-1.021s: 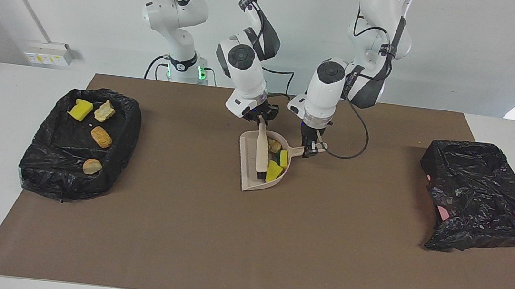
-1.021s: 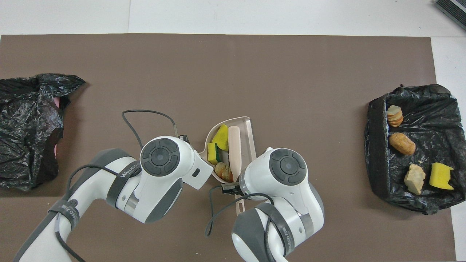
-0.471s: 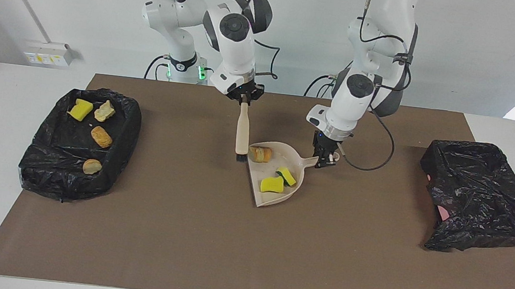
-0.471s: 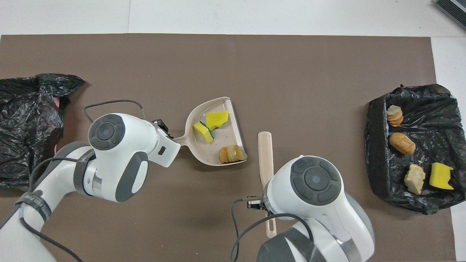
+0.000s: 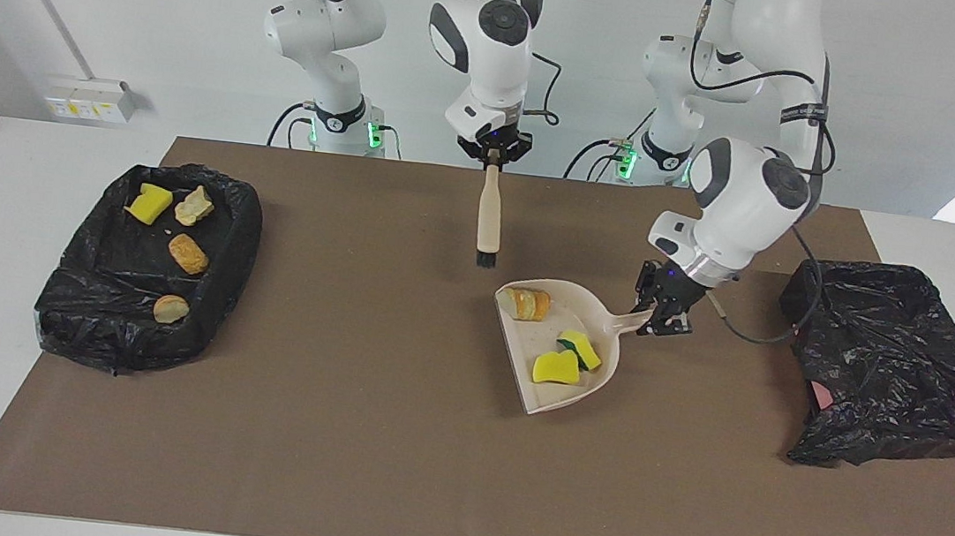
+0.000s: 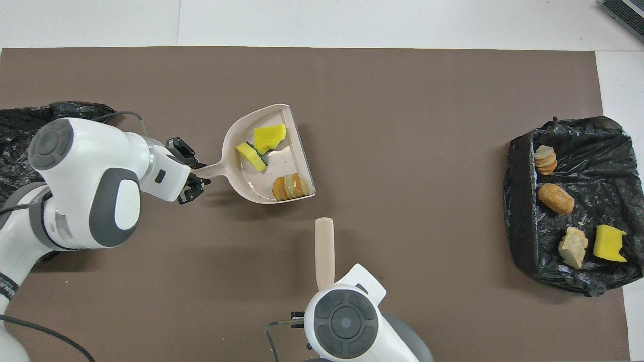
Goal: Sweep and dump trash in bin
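My left gripper (image 5: 659, 312) (image 6: 190, 172) is shut on the handle of the beige dustpan (image 5: 522, 346) (image 6: 251, 183) and holds it just above the mat, between the table's middle and the black-bagged bin (image 5: 884, 364) (image 6: 75, 108) at the left arm's end. The trash in the pan is one bread lump (image 5: 530, 304) (image 6: 291, 186) and two yellow sponge pieces (image 5: 557, 368) (image 6: 269, 137). Over the mat's edge nearest the robots, my right gripper (image 5: 494, 153) is shut on the top of a beige brush (image 5: 490, 216) (image 6: 324, 251), which hangs bristles down.
A second black-lined bin (image 5: 81, 324) (image 6: 518, 226) at the right arm's end holds several bread and sponge scraps. A brown mat (image 5: 334, 448) (image 6: 402, 100) covers the table. In the overhead view my left arm hides most of the bin at its end.
The right gripper has lifted the brush out of the dustpan and back toward the robots. The left gripper has carried the dustpan and its trash toward the left arm's end.
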`<state>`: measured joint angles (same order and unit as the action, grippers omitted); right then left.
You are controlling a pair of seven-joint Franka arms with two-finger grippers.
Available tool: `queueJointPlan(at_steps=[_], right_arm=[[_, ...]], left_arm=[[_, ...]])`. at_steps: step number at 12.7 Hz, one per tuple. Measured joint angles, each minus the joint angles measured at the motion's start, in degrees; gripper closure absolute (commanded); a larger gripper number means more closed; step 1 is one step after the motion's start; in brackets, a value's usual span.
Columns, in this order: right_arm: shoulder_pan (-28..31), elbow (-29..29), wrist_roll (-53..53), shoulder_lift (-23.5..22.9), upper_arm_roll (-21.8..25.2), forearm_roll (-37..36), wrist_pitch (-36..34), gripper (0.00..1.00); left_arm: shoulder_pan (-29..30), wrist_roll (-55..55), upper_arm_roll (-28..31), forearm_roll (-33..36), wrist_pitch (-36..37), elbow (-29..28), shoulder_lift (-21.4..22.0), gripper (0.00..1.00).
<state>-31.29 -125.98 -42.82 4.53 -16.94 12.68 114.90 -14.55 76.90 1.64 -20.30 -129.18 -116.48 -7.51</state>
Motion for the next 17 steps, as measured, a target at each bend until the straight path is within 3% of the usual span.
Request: queueJointPlan(at_steps=[4,10,11,12,13,17], right_arm=[[-4.31,-1.50,-5.03,-6.94,-0.01,-0.05,7.71,1.00],[-4.42,-4.06,-4.65,-6.17,0.01,-0.56,8.32,1.00],[-4.49,-4.80,-4.35,-6.00,0.01,-0.59,9.61,0.90],[-4.51,-5.09,-3.60,-5.90,0.01,-0.63,9.99,0.56],[-4.43,-5.15,-2.02,-5.87,0.06,-0.64,10.00,0.01],[-1.57,-4.63,2.86,-5.84,0.51,-0.64,9.71,0.00]], left_arm=[[6.71,6.18,0.09,-3.68,8.42,5.61,-0.04,1.00],[20.11,12.96,0.40,2.35,25.42,20.20,-0.48,1.00],[22.05,14.08,0.43,4.34,27.51,22.83,-0.90,1.00],[24.36,16.42,0.46,6.04,29.22,25.38,-1.57,1.00],[26.52,20.17,0.49,7.34,30.28,26.86,-2.21,1.00],[38.46,35.92,1.06,8.83,35.05,28.80,-3.40,1.00]])
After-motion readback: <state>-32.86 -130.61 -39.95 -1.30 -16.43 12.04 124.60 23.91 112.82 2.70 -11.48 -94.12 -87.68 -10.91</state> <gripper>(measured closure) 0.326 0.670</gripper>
